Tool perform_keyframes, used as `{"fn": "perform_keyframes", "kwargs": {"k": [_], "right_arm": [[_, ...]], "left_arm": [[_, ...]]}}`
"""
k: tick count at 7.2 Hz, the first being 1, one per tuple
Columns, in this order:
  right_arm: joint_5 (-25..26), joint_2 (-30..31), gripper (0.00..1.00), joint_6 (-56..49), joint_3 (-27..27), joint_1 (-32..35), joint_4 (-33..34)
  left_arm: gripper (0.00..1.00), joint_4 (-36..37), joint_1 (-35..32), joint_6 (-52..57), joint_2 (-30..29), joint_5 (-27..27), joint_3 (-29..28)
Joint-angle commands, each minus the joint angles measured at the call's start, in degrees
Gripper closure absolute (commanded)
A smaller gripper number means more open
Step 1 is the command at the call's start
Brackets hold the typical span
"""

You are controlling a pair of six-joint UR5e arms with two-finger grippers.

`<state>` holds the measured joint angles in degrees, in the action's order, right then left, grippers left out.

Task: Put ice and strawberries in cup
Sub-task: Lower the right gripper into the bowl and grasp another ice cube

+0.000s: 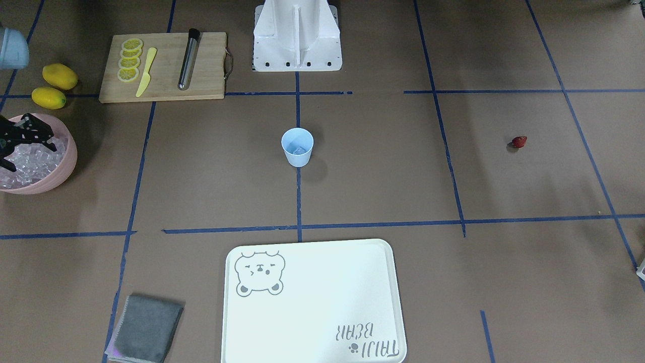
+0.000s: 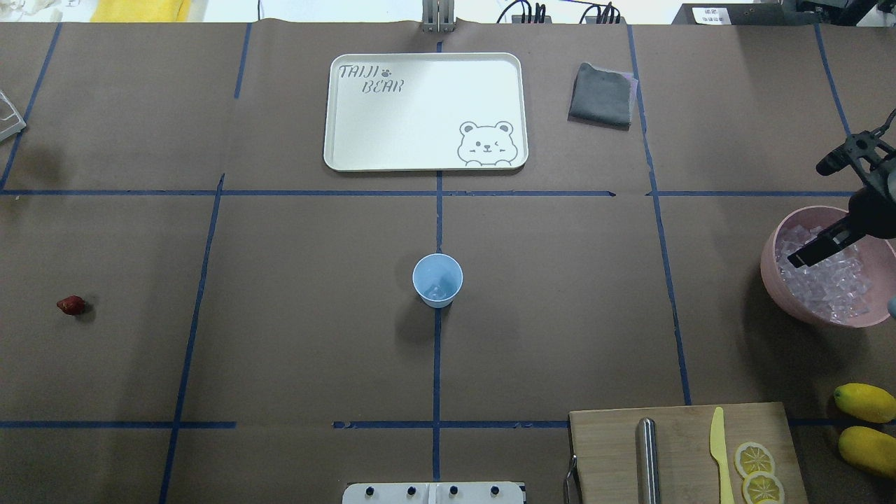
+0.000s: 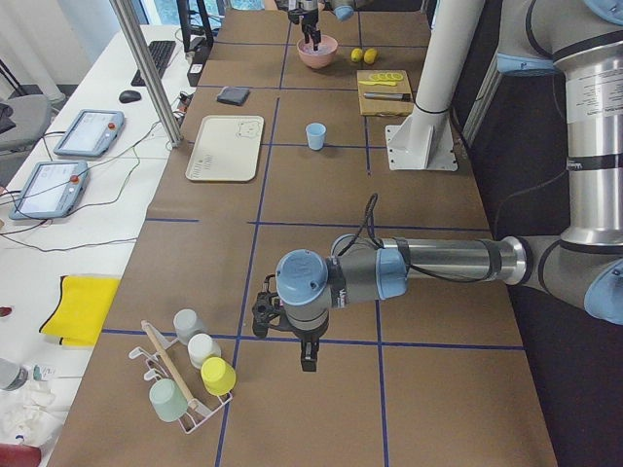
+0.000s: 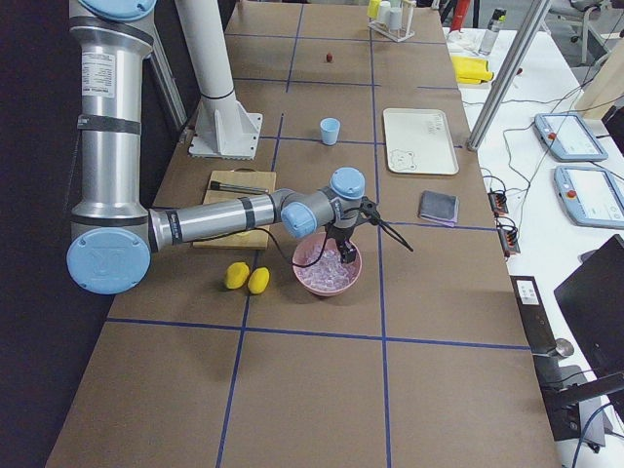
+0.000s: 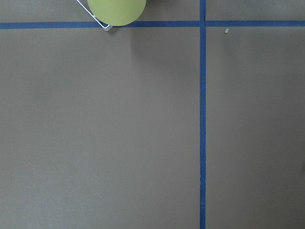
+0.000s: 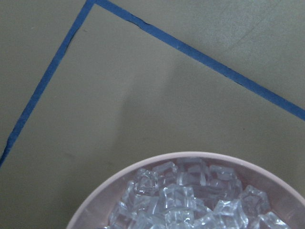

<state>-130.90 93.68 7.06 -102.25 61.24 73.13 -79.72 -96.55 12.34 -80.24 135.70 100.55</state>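
- Caught right gripper (image 2: 806,215) spread wide just above pink bowl (image 2: 770,269), one of its fingers (image 2: 815,248) over the ice (image 2: 833,283), nothing held.
- Found bowl heaped w/ clear cubes at table's end on robot's right, two lemons (image 1: 49,97) just beside it.
- Saw light blue cup (image 1: 297,146) upright at table ctr on a blue tape line, w/ what looked like one cube in the bottom.
- Spotted strawberry (image 1: 519,141) on bare brown paper toward robot's left, well apart from cup & bowl.
- Pictured left gripper (image 3: 302,350) low over table at far left end, near rack of cups (image 3: 185,389); couldn't tell if open or closed.
- Noted cutting board (image 1: 206,75) w/ lemon slices (image 1: 130,59), yellow knife (image 1: 146,72) & metal rod (image 1: 187,60) near robot's base; bear tray (image 1: 322,302) & grey cloth (image 1: 147,327) on opposite side.
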Motion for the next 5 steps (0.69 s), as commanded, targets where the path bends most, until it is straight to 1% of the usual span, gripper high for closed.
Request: {"fn": "perform_keyframes", "kwargs": {"k": [1,3,5], "right_arm": [[0.0,0.2,0.06,-0.1,0.0,-1.0,0.0],[1.2,0.2,0.08,-0.1,0.1,-1.6,0.1],[1.3,0.4,0.08,-0.1,0.4,-1.6,0.1]], "left_arm": [[0.0,0.0,0.0,0.0,0.0,0.0,0.0],[0.0,0.0,0.0,0.1,0.0,0.0,-0.1],[0.0,0.0,0.0,0.0,0.0,0.0,-0.1]]}}
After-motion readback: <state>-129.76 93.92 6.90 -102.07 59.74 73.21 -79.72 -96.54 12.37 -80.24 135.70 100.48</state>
